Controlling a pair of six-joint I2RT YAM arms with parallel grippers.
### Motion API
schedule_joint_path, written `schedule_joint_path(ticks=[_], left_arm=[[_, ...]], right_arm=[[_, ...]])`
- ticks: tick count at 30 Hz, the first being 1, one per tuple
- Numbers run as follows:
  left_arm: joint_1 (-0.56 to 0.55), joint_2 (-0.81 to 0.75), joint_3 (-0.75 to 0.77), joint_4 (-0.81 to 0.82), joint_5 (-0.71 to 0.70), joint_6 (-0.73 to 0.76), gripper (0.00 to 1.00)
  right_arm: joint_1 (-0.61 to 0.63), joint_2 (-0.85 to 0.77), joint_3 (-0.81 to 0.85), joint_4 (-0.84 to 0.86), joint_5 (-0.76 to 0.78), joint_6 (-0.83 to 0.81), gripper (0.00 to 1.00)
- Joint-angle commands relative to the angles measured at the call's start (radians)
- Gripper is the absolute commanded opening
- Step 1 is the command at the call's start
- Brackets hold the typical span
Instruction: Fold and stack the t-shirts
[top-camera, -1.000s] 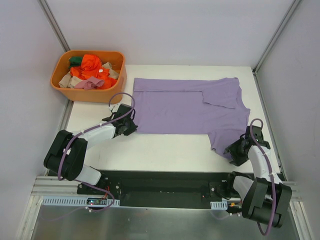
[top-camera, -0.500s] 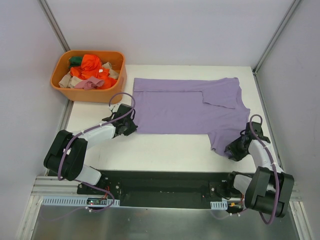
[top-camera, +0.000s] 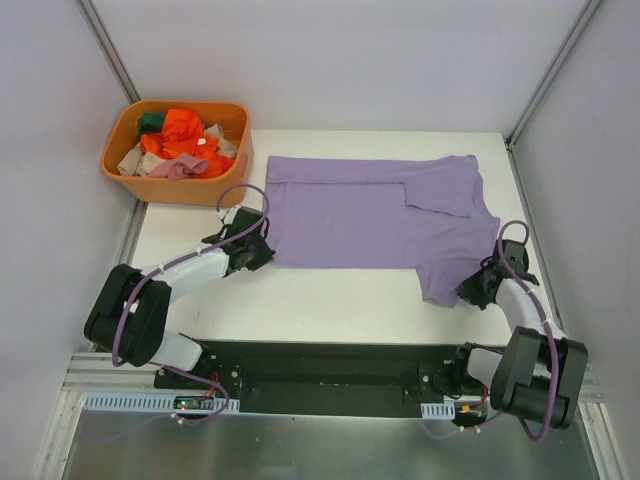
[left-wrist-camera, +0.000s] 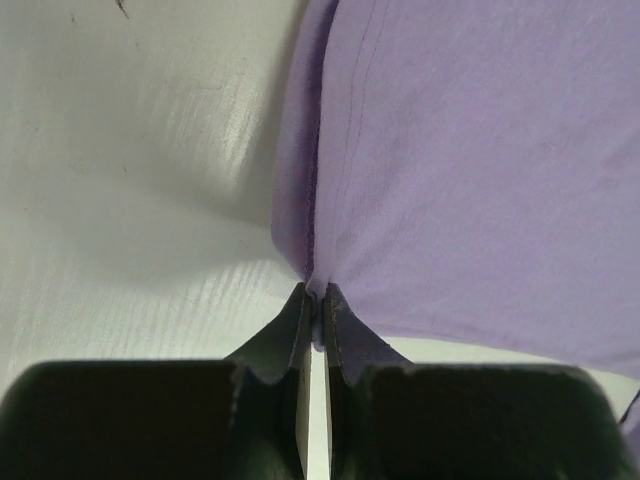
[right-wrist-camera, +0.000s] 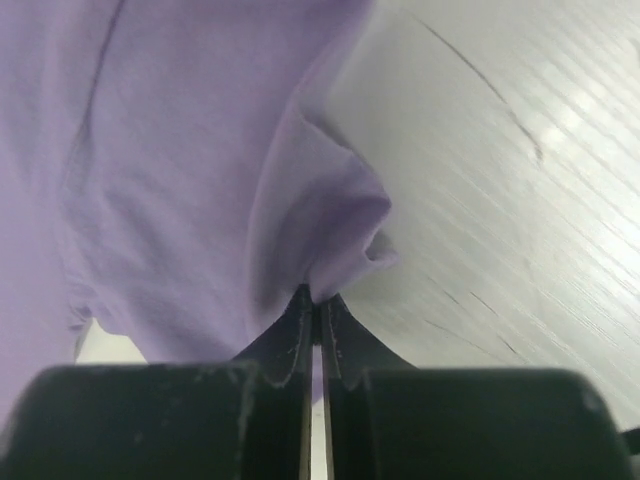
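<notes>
A: Pincers first: what's the left pincer (left-wrist-camera: 316, 300) doing?
B: Clamped on the near-left corner of the purple t-shirt (top-camera: 380, 215), spread on the counter (top-camera: 330, 290); right pincer (right-wrist-camera: 316, 298) pinches its sleeve hem (near-right).
A: Step?
B: Pulling the flat shirt nearer, I'd say. Next: draw the cloth slightly toward the near edge, then let go.
</notes>
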Motion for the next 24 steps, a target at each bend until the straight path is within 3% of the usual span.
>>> schedule_joint_path(ticks=[1,7,12,24], left_arm=[[0.004,-0.048,-0.019,-0.028,0.027,0.014,0.00],[0.003,-0.089,-0.062,-0.048,0.085,-0.001,0.00],[-0.023,-0.164,-0.090,-0.080,0.099,0.004,0.00],[-0.081,-0.379,-0.211,-0.159,0.095,-0.042,0.00]], right_arm=[[-0.025,-0.137,-0.043,-0.066,0.040,-0.019,0.01],[-0.054,-0.359,-0.006,-0.299,0.005,-0.054,0.01],[-0.058,-0.534,0.000,-0.391,-0.001,-0.073,0.01],[-0.058,-0.805,0.160,-0.661,-0.013,-0.085,0.01]])
